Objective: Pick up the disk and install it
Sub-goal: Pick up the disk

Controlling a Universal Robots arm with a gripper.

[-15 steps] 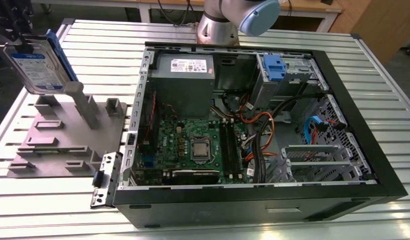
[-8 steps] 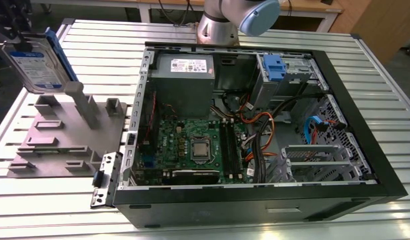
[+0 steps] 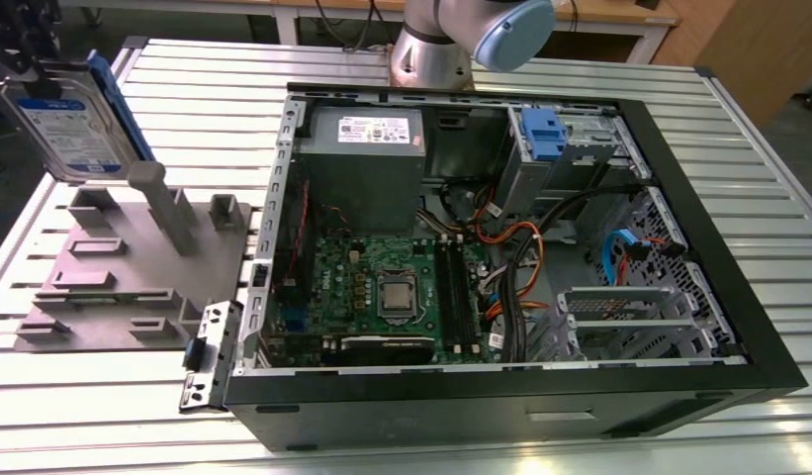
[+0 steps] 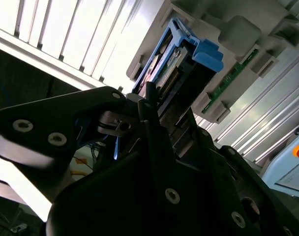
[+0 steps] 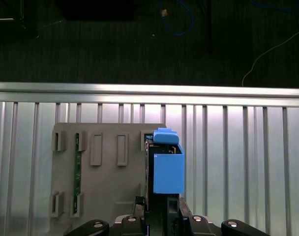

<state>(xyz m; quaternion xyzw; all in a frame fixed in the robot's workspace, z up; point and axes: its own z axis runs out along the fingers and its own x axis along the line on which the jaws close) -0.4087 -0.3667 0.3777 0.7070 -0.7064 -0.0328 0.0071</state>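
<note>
The disk [image 3: 73, 129], a silver drive with a white-and-blue label and blue side rails, is held on edge over the grey fixture [image 3: 116, 287] at the exterior view's left. My gripper [image 3: 43, 71] is shut on its upper end. In the first wrist view the disk [image 5: 164, 169] appears edge-on with its blue rail towards the camera, and my gripper [image 5: 159, 214] clamps its near end. The second wrist view has the disk [image 4: 176, 61] running away from my fingers [image 4: 147, 105] towards the fixture [image 4: 238, 34].
An open computer case [image 3: 762, 327] lies at the centre and right of the slatted metal table [image 3: 406, 435]. A drive cage with a blue clip [image 3: 544, 134] sits at its far corner, beside a grey power supply [image 3: 366, 148]. A green memory stick [image 5: 77, 169] stands in the fixture.
</note>
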